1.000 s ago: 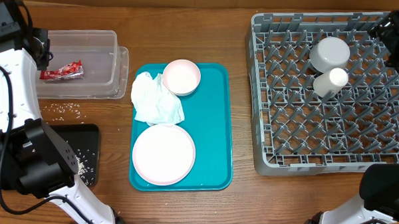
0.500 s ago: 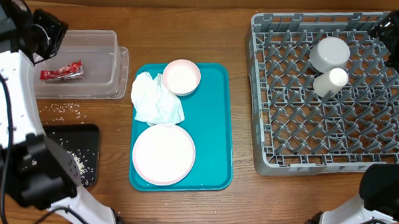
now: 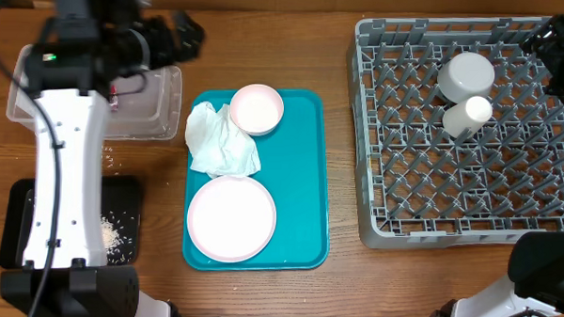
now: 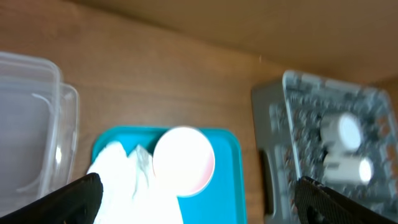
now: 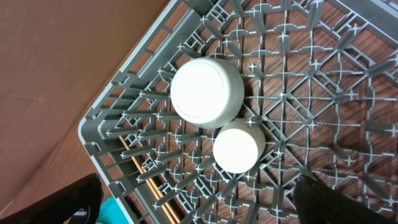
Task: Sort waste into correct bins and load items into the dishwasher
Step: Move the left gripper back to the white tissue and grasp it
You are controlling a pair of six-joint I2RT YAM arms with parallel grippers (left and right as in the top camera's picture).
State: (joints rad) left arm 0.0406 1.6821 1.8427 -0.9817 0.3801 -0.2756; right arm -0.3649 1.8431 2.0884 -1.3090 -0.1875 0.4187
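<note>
Under the right tool (image 5: 198, 190), wide open and empty, sits the big grey rack (image 5: 311, 56). Under the left tool (image 4: 199, 190), wide open and empty too, are the clear tub (image 4: 31, 124), napkin (image 4: 121, 186) and small pink bowl (image 4: 183, 160). Bowl (image 5: 206, 92) and cup (image 5: 239, 147) stand in the rack.

The left gripper (image 4: 199, 190) opened wide and swung rightward across the clear tub (image 3: 162, 103) toward the teal tray (image 3: 309, 178).

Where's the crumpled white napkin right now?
Overhead view: the napkin lies on the left half of the teal tray, tucked against the small pink bowl, between it and the large plate.
</note>
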